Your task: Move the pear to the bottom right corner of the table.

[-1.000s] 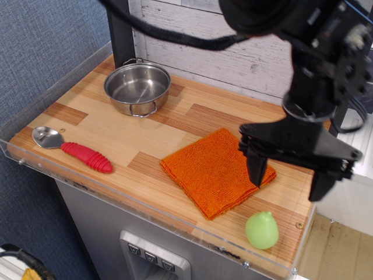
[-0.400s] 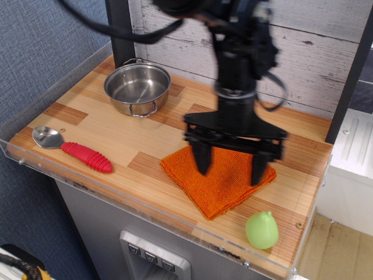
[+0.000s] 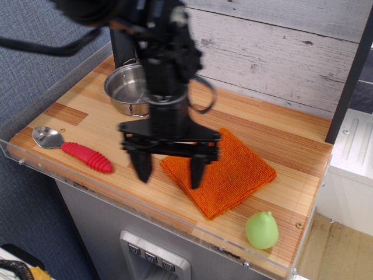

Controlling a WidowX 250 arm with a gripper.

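The light-green pear (image 3: 261, 230) lies on the wooden table (image 3: 280, 146) near its front right corner, just inside the clear rim. My gripper (image 3: 170, 173) hangs open and empty above the table's front middle, over the left edge of the orange cloth (image 3: 224, 172). Its two dark fingers (image 3: 143, 164) point down and stand wide apart. The gripper is well to the left of the pear and does not touch it.
A steel pot (image 3: 133, 87) stands at the back left, partly hidden by my arm. A spoon with a red handle (image 3: 86, 156) lies at the front left. A white plank wall runs behind the table.
My arm has swept from the right side of the table to the left, across the cloth. The pear has stayed in place. The gripper has stayed open.
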